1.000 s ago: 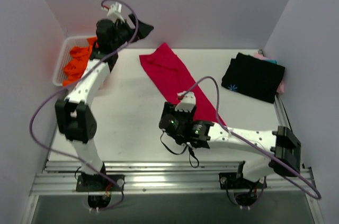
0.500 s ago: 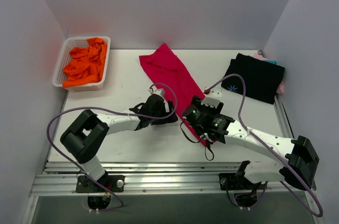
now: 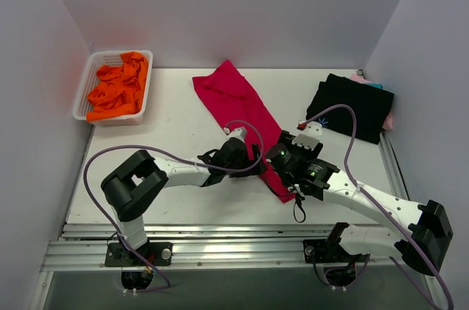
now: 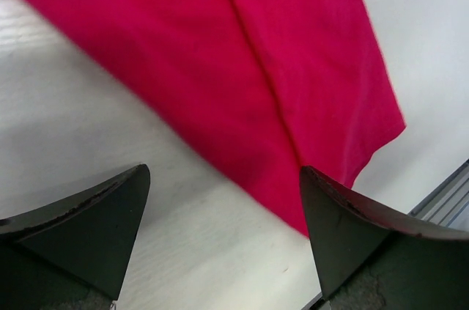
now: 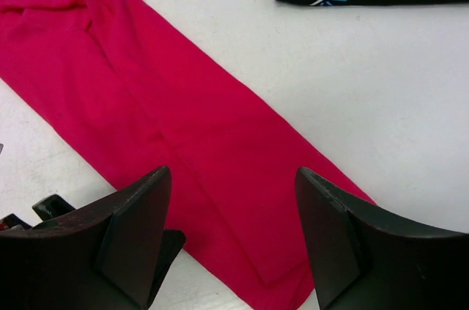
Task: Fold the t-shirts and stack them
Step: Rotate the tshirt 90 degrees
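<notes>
**Twin white-and-black arms, lilac cables trailing**

Here's the left arm (image 3: pixel 176 171): white shell links, chunky black joint housings, and a black base (image 3: pixel 135 253) on the near side. The right arm (image 3: pixel 366 196) matches it, with the same white shells, a black joint block at the far right, and green lights (image 3: pixel 280 155) glowing on its wrist motors. A lilac cable (image 3: pixel 85 182) runs off each arm to a small white plug block (image 3: pixel 311 133) on the wrist. Up close, the left tool (image 4: pixel 223 171) has matte black wedge fingers (image 4: pixel 80 229) with pale scuffed edges. The right tool (image 5: pixel 232 171) carries the same black wedges.
</notes>
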Robot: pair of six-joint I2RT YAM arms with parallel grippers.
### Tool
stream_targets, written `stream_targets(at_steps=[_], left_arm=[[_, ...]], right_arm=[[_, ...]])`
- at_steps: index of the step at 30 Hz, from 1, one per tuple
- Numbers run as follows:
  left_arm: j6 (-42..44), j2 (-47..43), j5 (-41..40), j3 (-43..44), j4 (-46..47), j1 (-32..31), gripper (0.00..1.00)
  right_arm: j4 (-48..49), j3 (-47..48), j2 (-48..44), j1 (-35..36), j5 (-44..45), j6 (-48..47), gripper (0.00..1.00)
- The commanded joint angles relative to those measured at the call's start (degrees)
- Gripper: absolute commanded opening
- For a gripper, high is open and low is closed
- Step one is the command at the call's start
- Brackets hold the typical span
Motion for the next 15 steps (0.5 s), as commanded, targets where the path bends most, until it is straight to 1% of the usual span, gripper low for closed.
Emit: stream_targets(at_steps=[1,4,5,6,8,9,11,12,15], left_arm=[[-1.45,4.79,-0.33,2.13,-0.70,-0.64,0.94],[-1.45,7.69,-1.21,4.06,-0.97,-0.64,0.97],[-1.54,9.00,-1.12,4.51,-1.05,-0.55,0.96],[-1.45,9.54,-0.95,4.94,-0.88,-0.55,0.90],[-1.54,10.68,-0.25,5.47,0.43,-0.55,0.74],[-1.62,11.55,0.54,5.56,0.79,-0.46,0.49],[-1.62,12.35,1.33,6.09,1.58,-0.37,0.17],[-1.71,13.22,1.77,6.35,1.41,-0.29,0.03],[-1.54,14.63,2.48,6.27,2.72,-0.11,0.02]], right_arm=[[-2.17,-0.98,-2.04,-1.01,2.50,0.35,0.64],[-2.26,-1.59,-3.09,-1.36,2.15,0.17,0.64],[-2.17,-1.77,-3.36,-1.37,2.06,0.17,0.64],[-2.25,-1.85,-3.62,-1.45,1.97,0.17,0.64],[-2.87,-1.94,-4.41,-1.54,2.24,0.08,0.64],[-3.22,-2.12,-4.76,-1.63,2.24,0.17,0.64],[-3.48,-2.38,-5.82,-1.72,2.50,0.17,0.64],[-3.57,-2.47,-6.17,-1.89,2.50,0.17,0.64],[-3.31,-3.26,-7.49,-2.15,2.24,0.00,0.64]])
